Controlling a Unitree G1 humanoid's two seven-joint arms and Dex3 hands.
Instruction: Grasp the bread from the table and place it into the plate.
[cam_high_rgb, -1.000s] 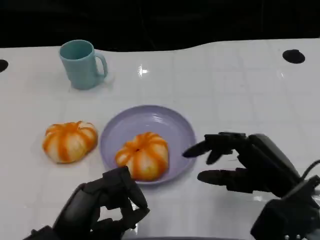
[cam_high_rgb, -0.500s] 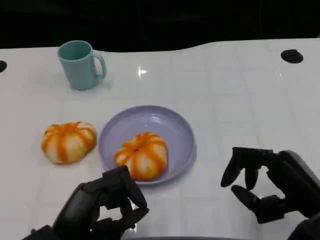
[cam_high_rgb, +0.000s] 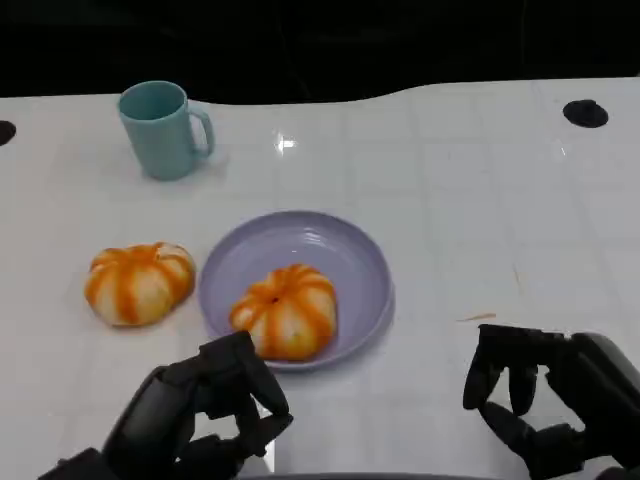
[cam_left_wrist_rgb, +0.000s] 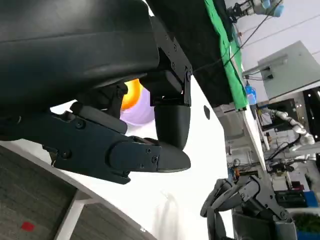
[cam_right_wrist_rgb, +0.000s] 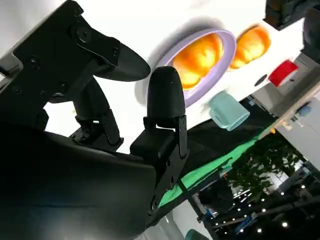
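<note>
White table (cam_high_rgb: 470, 200): one, its far edge running along the dark background at the top of the head view, its near edge just below both hands. Broad bare surface lies to the right of the plate and toward the far right corner.

Hands: two, both low at the near edge. The left hand (cam_high_rgb: 205, 415) sits just in front of the plate, its fingers curled inward with nothing between them. The right hand (cam_high_rgb: 540, 400) rests well to the right of the plate with bare table between; its fingers are bent downward and apart from the thumb, holding nothing.

Plate (cam_high_rgb: 345, 250): one, lavender, round, at the table's centre, with open table on its far side up to the mug.

Bread: two orange-and-white striped buns. One bun on the plate (cam_high_rgb: 285, 310) lies in the near-left part of the dish, close to the rim. The second bun on the table (cam_high_rgb: 138, 282) sits just left of the plate, apart from its rim, untouched by either hand.

Mug (cam_high_rgb: 160, 128): one, teal, upright, handle to the right, near the far-left edge.

Dark round marks: two, one at the far right (cam_high_rgb: 586, 113), one at the left edge (cam_high_rgb: 5, 131).
</note>
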